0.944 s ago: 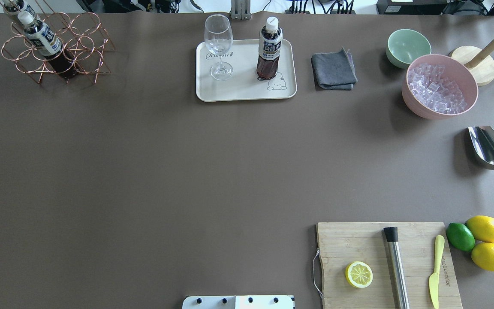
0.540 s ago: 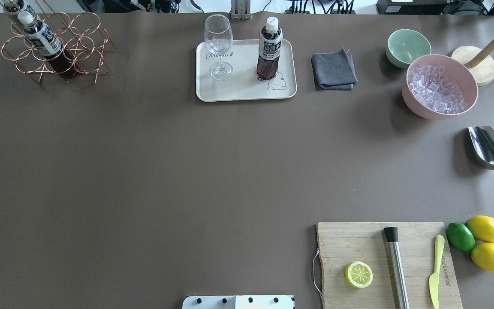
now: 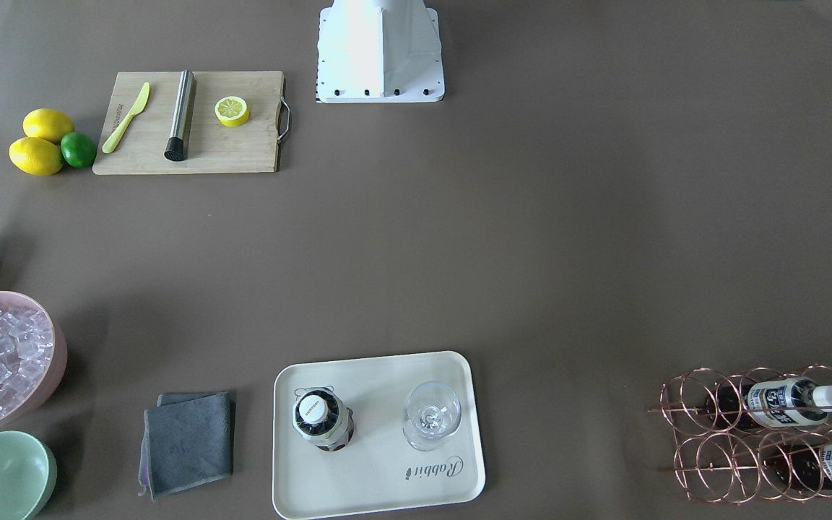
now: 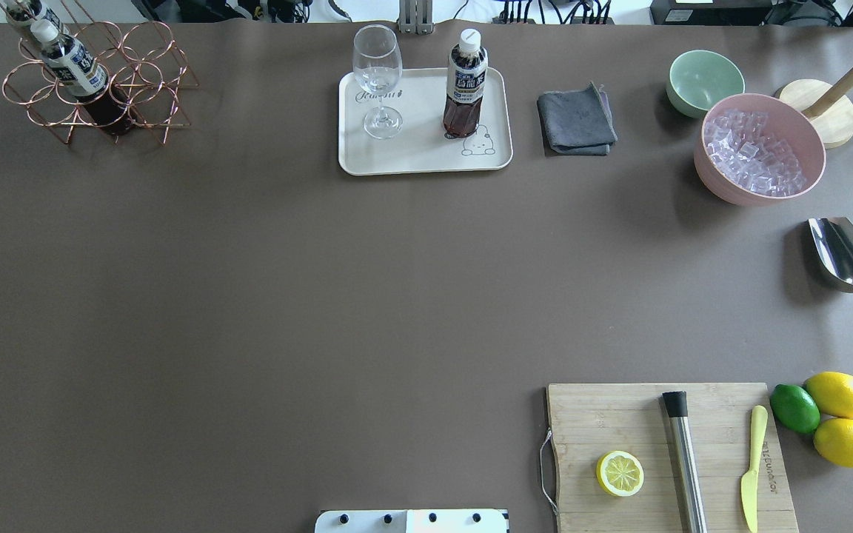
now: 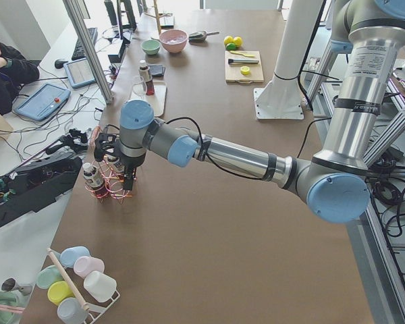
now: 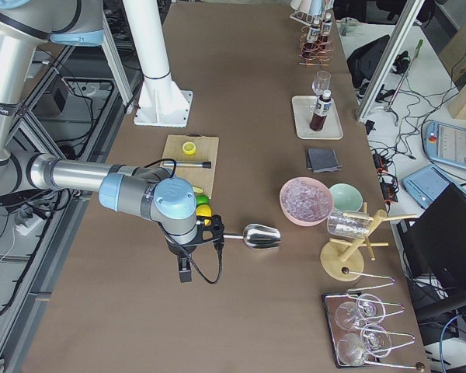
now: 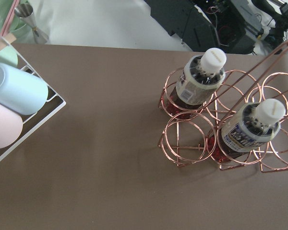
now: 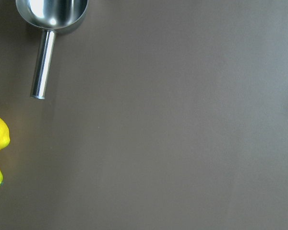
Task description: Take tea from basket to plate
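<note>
Left pincer (image 5: 126,181), width I cannot tell, hangs over basket (image 7: 209,112), two teas (image 7: 200,80) inside.

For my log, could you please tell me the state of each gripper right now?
Left gripper: cannot be told; seen only side-on, near the basket.
Right gripper: cannot be told; seen only side-on.

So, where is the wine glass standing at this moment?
In the overhead view the wine glass stands upright on the left part of the cream tray, with a tea bottle to its right on the same tray.
</note>
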